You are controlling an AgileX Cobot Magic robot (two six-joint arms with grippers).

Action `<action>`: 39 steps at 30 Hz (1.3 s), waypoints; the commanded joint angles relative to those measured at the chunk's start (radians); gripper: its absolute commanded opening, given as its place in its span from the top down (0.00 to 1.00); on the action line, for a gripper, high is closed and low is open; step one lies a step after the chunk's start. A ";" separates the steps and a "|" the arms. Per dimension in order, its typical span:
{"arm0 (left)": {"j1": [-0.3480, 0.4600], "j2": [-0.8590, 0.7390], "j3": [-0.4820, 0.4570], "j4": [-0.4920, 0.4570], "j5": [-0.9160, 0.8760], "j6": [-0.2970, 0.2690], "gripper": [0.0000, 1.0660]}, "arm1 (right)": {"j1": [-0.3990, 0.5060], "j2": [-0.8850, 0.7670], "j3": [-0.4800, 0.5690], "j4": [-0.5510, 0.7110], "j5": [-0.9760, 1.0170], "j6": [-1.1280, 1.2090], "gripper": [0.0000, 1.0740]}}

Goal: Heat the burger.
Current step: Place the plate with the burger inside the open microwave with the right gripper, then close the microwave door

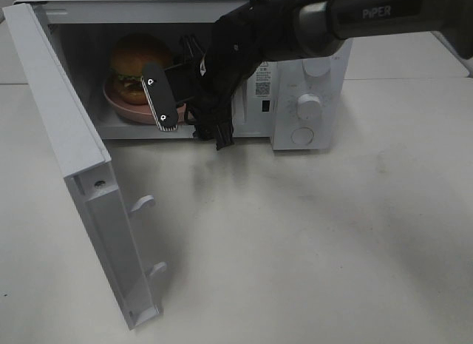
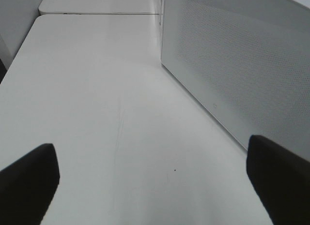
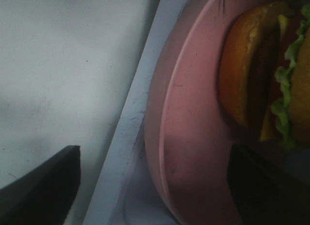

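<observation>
Pink plate [image 1: 112, 100] with the burger [image 1: 137, 61] sits inside the open microwave [image 1: 314, 74]. Left gripper [image 2: 152, 181] hangs wide open above the table [image 2: 97, 113]. Right gripper [image 3: 152, 186] is open too, beside the plate rim; backing out crooked could drag it

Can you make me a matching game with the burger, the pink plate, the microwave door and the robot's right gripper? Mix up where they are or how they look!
Things:
1. burger
2. pink plate
3. microwave door
4. right gripper

Places or states:
A. swung wide open
B. jaws apart, at the mouth of the microwave
C. lying right on the microwave's floor, under the food
D. sitting on top of the plate

Right pairs: 1-D, 2-C, 3-A, 4-B.
</observation>
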 commanded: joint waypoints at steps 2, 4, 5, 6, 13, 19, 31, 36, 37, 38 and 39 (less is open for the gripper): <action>-0.003 -0.023 0.004 -0.001 -0.010 -0.003 0.08 | -0.002 -0.050 0.050 0.002 -0.018 0.016 0.23; -0.003 -0.023 0.004 -0.001 -0.010 -0.003 0.08 | -0.002 -0.083 0.099 0.003 -0.020 0.016 0.23; -0.003 -0.023 0.004 -0.001 -0.010 -0.003 0.08 | -0.002 -0.083 0.099 0.003 -0.020 0.016 0.23; -0.003 -0.023 0.004 -0.001 -0.010 -0.003 0.08 | -0.002 -0.095 0.113 0.003 -0.020 0.016 0.23; -0.003 -0.023 0.004 -0.001 -0.010 -0.003 0.08 | -0.002 -0.191 0.231 0.003 -0.019 0.021 0.25; -0.003 -0.023 0.004 -0.001 -0.010 -0.003 0.08 | -0.002 -0.271 0.316 0.002 -0.015 0.059 0.26; -0.003 -0.023 0.004 -0.001 -0.010 -0.003 0.08 | -0.002 -0.468 0.539 0.003 0.012 0.231 0.29; -0.003 -0.023 0.004 -0.001 -0.010 -0.003 0.08 | -0.002 -0.532 0.603 0.003 0.015 0.338 0.29; -0.003 -0.023 0.004 -0.001 -0.010 -0.003 0.08 | -0.002 -0.550 0.620 0.003 0.017 0.370 0.29; -0.003 -0.023 0.004 -0.001 -0.010 -0.003 0.08 | -0.002 -0.550 0.620 0.003 0.017 0.370 0.29; -0.003 -0.023 0.004 -0.001 -0.010 -0.003 0.08 | -0.002 -0.589 0.651 0.003 0.030 0.428 0.29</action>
